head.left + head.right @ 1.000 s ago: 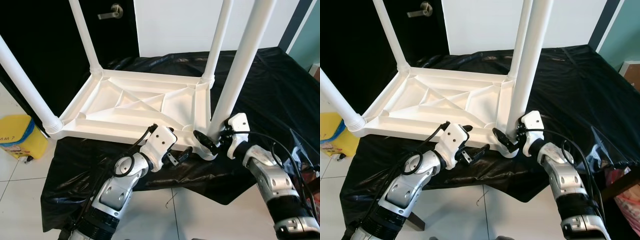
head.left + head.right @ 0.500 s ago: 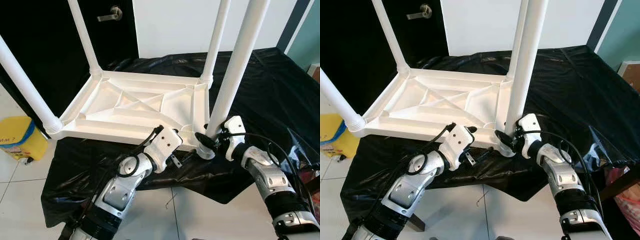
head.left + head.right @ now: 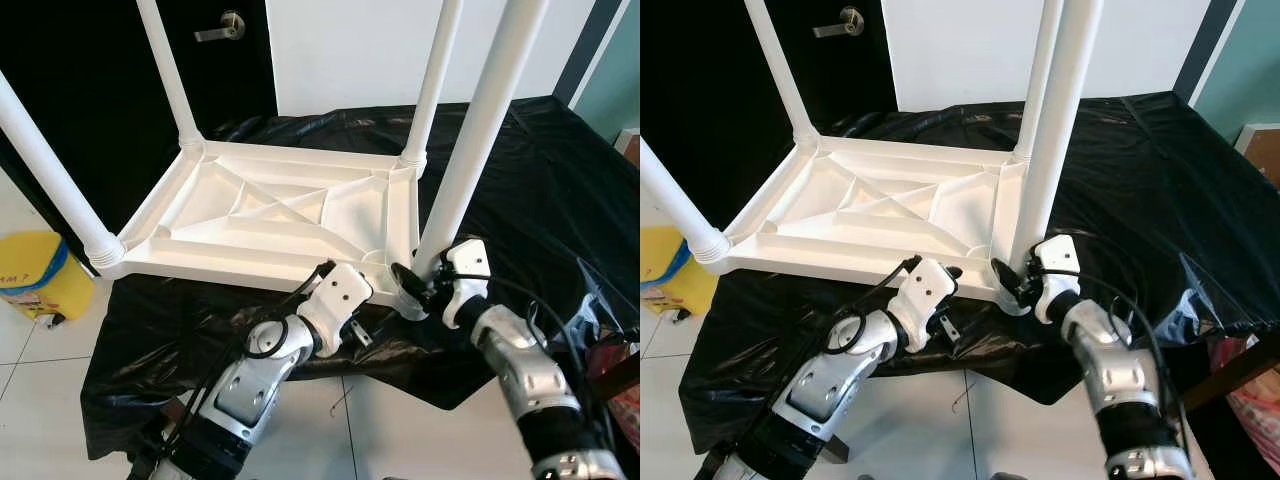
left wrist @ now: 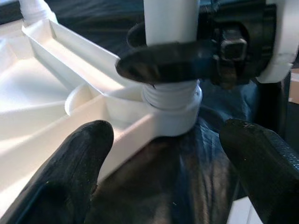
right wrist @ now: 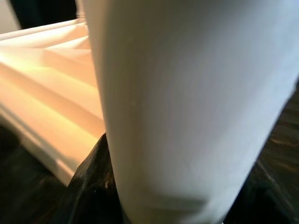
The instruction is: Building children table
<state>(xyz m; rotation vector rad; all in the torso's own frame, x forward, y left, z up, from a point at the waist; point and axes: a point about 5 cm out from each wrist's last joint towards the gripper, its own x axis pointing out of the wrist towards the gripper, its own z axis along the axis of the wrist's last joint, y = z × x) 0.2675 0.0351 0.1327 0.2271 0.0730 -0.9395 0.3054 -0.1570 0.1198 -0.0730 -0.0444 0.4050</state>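
Upturned white table (image 3: 270, 215) on a black sheet (image 3: 520, 180), right gripper (image 3: 415, 283) clasping the near leg (image 3: 470, 150).

Head views: that leg's base sits between the right fingers, just above its corner socket (image 3: 408, 300); the left gripper (image 3: 358, 325) hovers beside the same corner.
Left wrist view: left fingers (image 4: 70, 172) spread wide (holding nothing), the socket between them.
Right wrist view: the leg's white surface presses close between dark fingers (image 5: 88, 182).
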